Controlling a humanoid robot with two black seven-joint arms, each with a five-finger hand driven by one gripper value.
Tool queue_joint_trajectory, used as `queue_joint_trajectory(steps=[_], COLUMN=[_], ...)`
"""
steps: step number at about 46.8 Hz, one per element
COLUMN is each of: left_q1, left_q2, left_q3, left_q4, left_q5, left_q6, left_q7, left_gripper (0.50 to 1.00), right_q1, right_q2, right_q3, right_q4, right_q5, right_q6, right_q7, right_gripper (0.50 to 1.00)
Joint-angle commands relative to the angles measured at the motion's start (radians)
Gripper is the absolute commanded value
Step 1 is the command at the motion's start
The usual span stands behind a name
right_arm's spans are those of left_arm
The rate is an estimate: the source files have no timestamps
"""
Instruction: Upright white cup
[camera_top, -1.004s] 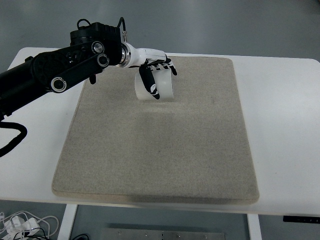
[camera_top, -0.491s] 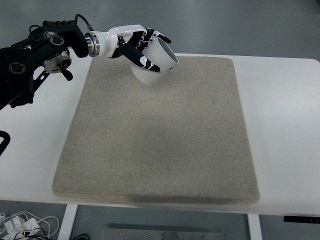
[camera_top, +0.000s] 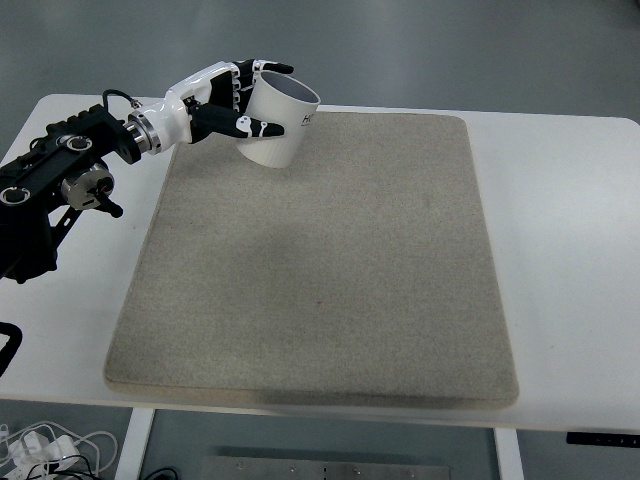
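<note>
Since half a second ago, the left arm (camera_top: 60, 185) has drawn back toward the frame's left and the cup (camera_top: 277, 123) has rolled nearer to upright, its mouth now facing up and slightly right rather than sharply right. At upper left, the left hand (camera_top: 232, 100) wraps the cup, thumb across its near side and fingers (camera_top: 262, 68) curled over the far rim. Tilted, the cup sits over the mat's (camera_top: 330, 270) upper-left corner; whether its base touches is unclear. Around the mat lies the white table (camera_top: 570, 260).
</note>
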Motion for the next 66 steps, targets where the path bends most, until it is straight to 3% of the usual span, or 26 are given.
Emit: queue_joint_trajectory(steps=[1, 10, 23, 37, 52, 66], left_q1=[0.009, 0.035, 0.070, 0.094, 0.094, 0.117], left_q2=[-0.002, -0.004, -0.028, -0.077, -0.105, -0.123], left_q3=[-0.004, -0.004, 0.005, 0.027, 0.178, 0.180], left_q4=[0.027, 0.056, 0.112, 0.162, 0.168, 0.168], left_q5=[-0.001, 0.001, 0.002, 0.016, 0.015, 0.004], left_q6=[0.000, 0.003, 0.052, 0.115, 0.230, 0.241], left_q7=[-0.056, -0.176, -0.364, -0.366, -0.366, -0.366], left_gripper=[0.500, 0.500, 0.500, 0.500, 0.500, 0.500], right_q1=[0.000, 0.000, 0.000, 0.000, 0.000, 0.000], right_q2=[0.000, 0.000, 0.000, 0.000, 0.000, 0.000], right_q3=[0.000, 0.000, 0.000, 0.001, 0.000, 0.000], right_q4=[0.001, -0.001, 0.001, 0.001, 0.001, -0.001], right_q5=[0.000, 0.000, 0.000, 0.000, 0.000, 0.000], right_q6=[0.000, 0.000, 0.000, 0.000, 0.000, 0.000], right_q7=[0.000, 0.000, 0.000, 0.000, 0.000, 0.000], right_gripper=[0.952, 0.952, 0.952, 0.952, 0.952, 0.952])
